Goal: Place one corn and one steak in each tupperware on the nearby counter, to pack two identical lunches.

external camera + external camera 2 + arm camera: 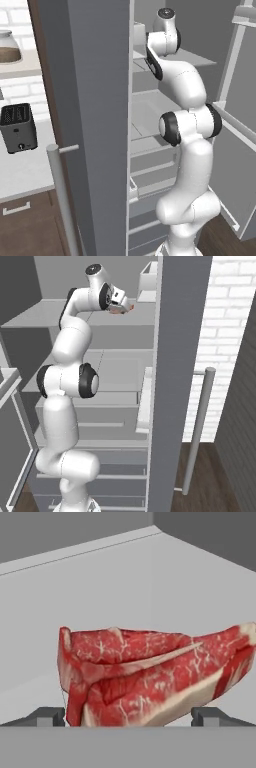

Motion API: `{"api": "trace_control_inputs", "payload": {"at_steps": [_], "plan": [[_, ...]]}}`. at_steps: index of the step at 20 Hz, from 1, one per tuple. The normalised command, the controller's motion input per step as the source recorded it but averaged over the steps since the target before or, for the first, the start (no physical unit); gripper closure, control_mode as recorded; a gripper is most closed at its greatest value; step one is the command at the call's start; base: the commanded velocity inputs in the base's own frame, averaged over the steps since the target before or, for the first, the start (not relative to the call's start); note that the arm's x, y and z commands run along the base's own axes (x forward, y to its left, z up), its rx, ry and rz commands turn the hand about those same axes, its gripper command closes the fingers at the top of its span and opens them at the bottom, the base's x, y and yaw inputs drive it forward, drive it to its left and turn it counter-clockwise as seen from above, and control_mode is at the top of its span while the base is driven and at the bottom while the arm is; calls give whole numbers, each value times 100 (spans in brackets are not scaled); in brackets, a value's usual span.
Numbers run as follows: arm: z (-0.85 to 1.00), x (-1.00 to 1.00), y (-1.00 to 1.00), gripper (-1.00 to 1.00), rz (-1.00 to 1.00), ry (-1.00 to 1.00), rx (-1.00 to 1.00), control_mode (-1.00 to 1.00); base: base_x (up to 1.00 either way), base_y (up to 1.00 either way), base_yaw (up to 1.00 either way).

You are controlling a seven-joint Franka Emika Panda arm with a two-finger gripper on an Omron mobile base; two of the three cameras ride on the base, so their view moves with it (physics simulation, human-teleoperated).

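Here the claw (128, 717) is open at the marbled steak (150, 672), its long axis crosswise between the fingertips.

Steak (150, 672): deep red with fine white marbling, paler cream-pink band along cut edges. Fingertips (47, 716): dark grey. Arm (187, 150): white with black joints. Fridge shelves (115, 363): pale grey. Fridge door (95, 115): mid grey, light grey bar handle (62, 200). Toaster (18, 128): dark grey. Counter (25, 170): off-white over brown cabinet (25, 225). Wall (225, 321): white brick.
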Motion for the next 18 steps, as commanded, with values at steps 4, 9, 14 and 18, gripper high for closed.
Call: {"api": "trace_control_inputs", "payload": {"at_steps": [4,9,14,18], "plan": [[-10,27,0,-100,0,1,0,-100,0,0,0],[-41,8,0,100,0,6,0,-100,0,0,0],[-55,-2,-2,100,0,4,-1,-100,0,0,0],[-1,1,-2,100,0,-2,0,-100,0,0,0]]}}
